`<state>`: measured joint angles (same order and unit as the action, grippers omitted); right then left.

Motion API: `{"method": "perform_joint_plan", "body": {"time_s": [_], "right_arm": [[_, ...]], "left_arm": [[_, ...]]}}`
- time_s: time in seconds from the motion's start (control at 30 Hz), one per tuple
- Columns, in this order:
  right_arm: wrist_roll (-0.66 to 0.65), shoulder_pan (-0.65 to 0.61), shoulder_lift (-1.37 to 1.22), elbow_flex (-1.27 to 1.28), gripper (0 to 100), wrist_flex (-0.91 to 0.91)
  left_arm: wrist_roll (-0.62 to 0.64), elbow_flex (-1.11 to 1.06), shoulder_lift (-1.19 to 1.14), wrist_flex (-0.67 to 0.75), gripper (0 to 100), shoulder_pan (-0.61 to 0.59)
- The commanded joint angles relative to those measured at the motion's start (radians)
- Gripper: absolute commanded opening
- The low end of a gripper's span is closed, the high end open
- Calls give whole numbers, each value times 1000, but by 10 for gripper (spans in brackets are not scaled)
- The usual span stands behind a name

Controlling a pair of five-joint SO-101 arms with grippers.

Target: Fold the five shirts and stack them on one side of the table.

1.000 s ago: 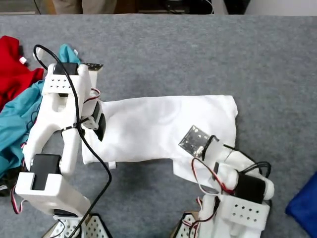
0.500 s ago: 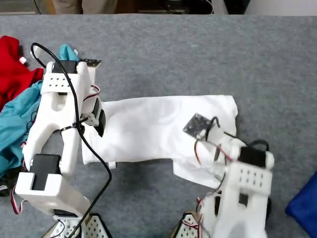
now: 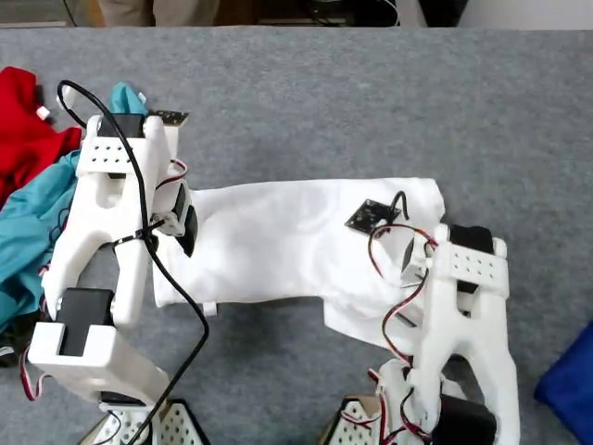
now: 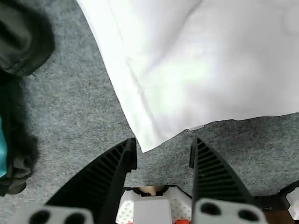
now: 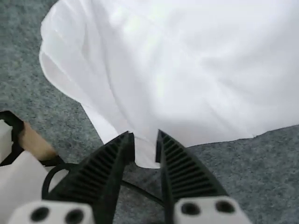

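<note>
White shirt (image 3: 278, 241) lies spread, centre frame in the high view. My left gripper (image 4: 163, 142) is spread astride its hem corner. My right gripper (image 5: 144, 137), narrowly parted, straddles the right-hand edge. Both appear placed to lift for a fold.

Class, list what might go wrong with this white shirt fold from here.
The left gripper stands open over just the corner hem of the white fabric shirt; it may pinch too little and slip. The right gripper, jaws narrowly apart at a layered edge, may catch one layer only, skewing the fold.
</note>
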<state>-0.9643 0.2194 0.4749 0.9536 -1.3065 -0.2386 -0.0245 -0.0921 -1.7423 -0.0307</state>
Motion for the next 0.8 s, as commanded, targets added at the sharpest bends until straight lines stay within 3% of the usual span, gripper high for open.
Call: {"method": "perform_joint_plan", "body": {"time_s": [0.0, 0.5, 0.67, 0.77], "right_arm": [[-8, 5, -5, -41, 43, -29], [-334, 13, 4, -62, 44, -371], [-328, 48, 88, -232, 44, -434], [-258, 68, 105, -383, 44, -423]], "left_arm": [[8, -15, 42, -14, 197, -6], [37, -44, 47, -15, 197, -9], [37, -18, 47, -15, 200, -9], [69, 61, 41, -14, 201, -41]]}}
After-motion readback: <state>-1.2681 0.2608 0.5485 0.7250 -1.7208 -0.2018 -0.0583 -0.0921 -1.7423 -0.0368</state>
